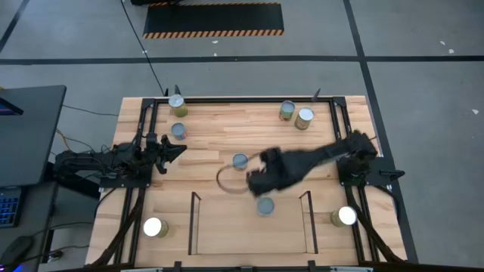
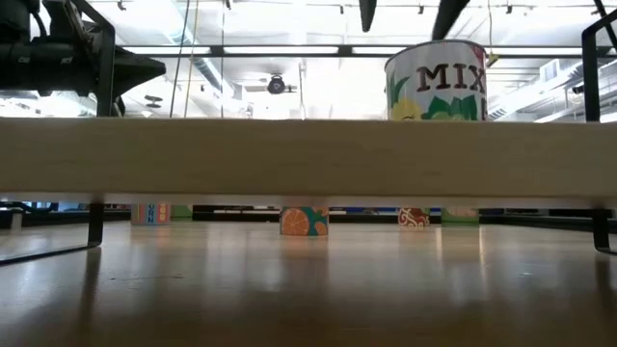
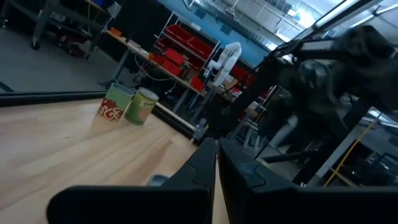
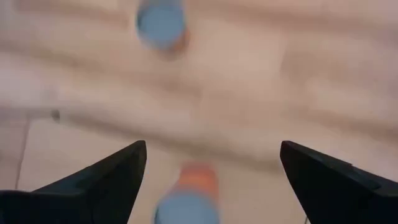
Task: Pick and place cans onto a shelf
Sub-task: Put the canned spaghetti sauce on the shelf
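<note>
Table: light-wood table (image 1: pixel 227 136) framed by black rods.
Can: grey-blue-topped can (image 1: pixel 265 205) on shelf (image 1: pixel 227 227), six o'clock of the spread right gripper (image 1: pixel 259 175).
Left gripper (image 1: pixel 175 153): pressed together, nine o'clock.
Blurred: can label in the right wrist view.

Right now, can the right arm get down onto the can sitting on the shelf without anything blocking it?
Probably yes. The right gripper hangs open just above and beside that can, which stands alone on the shelf. In the right wrist view the can shows between the spread fingers with nothing between.
</note>
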### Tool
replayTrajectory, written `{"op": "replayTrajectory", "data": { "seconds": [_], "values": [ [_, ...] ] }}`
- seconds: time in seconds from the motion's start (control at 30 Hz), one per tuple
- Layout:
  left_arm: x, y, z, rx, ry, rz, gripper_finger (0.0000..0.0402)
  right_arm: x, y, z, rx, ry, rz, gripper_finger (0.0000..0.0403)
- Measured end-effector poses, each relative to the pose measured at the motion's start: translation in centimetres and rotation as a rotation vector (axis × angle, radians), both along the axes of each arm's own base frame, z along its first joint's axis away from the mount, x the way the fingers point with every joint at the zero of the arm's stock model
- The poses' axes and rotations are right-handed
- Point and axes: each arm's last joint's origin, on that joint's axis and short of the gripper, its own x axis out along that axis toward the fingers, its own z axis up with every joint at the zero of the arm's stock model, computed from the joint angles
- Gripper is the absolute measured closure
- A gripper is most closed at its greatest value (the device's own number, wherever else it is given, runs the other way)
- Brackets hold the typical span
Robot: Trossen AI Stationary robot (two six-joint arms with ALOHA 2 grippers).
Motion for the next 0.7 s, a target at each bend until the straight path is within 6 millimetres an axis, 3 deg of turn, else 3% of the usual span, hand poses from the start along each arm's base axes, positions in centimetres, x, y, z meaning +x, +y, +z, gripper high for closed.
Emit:
{"op": "replayTrajectory", "data": {
  "seconds": [0.17,0.3,0.47,0.7],
  "values": [
    [0.0,0.0,0.1,-0.023,-0.012,-0.004,0.0376,-1.9,-6.7,2.3,-0.161,-0.019,-0.035,0.0024],
    [0.0,0.0,0.1,-0.052,-0.029,-0.009,0.0376,-3.3,-12.4,2.5,-0.233,0.088,0.023,0.0024],
    [0.0,0.0,0.1,-0.088,-0.040,-0.024,0.0355,-4.2,-19.3,0.7,-0.201,0.188,0.156,0.0025],
    [0.0,0.0,0.1,-0.151,-0.055,-0.022,0.0254,-4.7,-28.0,-3.4,-0.120,0.189,0.290,0.0025]
  ]
}}
